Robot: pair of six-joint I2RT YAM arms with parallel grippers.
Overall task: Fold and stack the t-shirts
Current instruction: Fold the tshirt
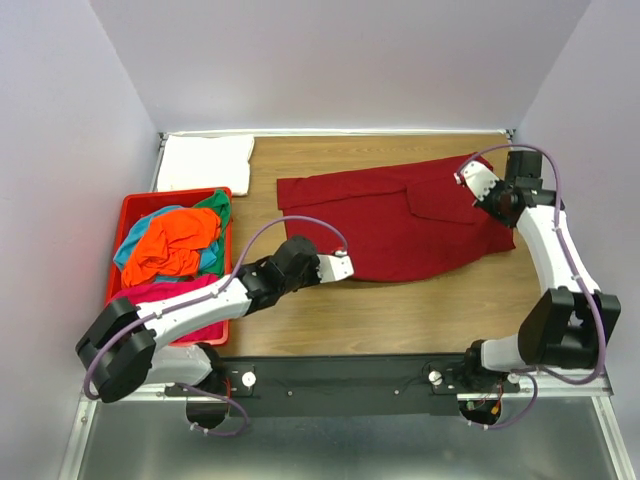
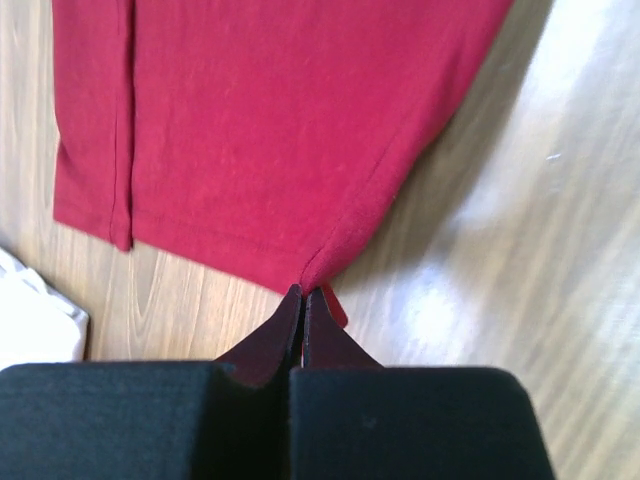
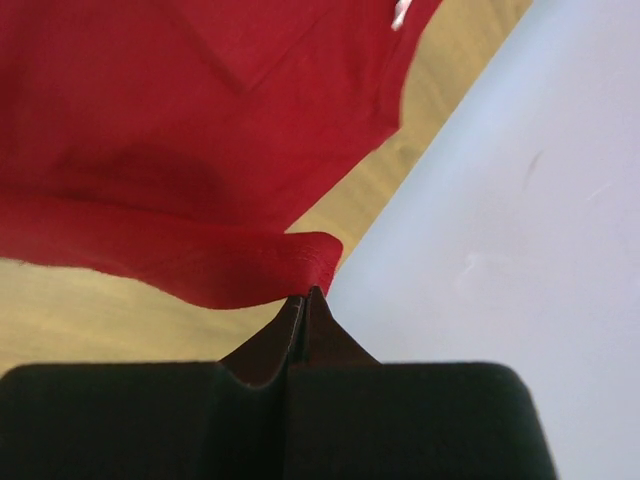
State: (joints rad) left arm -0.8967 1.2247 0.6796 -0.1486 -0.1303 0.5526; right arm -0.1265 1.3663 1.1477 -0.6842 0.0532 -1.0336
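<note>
While the left gripper (image 1: 345, 266), low and left of centre in the overhead view, is pinched shut on the near hem corner of the soft dark red cotton t-shirt (image 1: 390, 220) spread mid-frame on the wooden table (image 1: 400, 310), the right gripper (image 1: 468, 172) at upper right is clamped on its right end. Both bites look thin, so uneven pulling could slip the cloth free.
</note>
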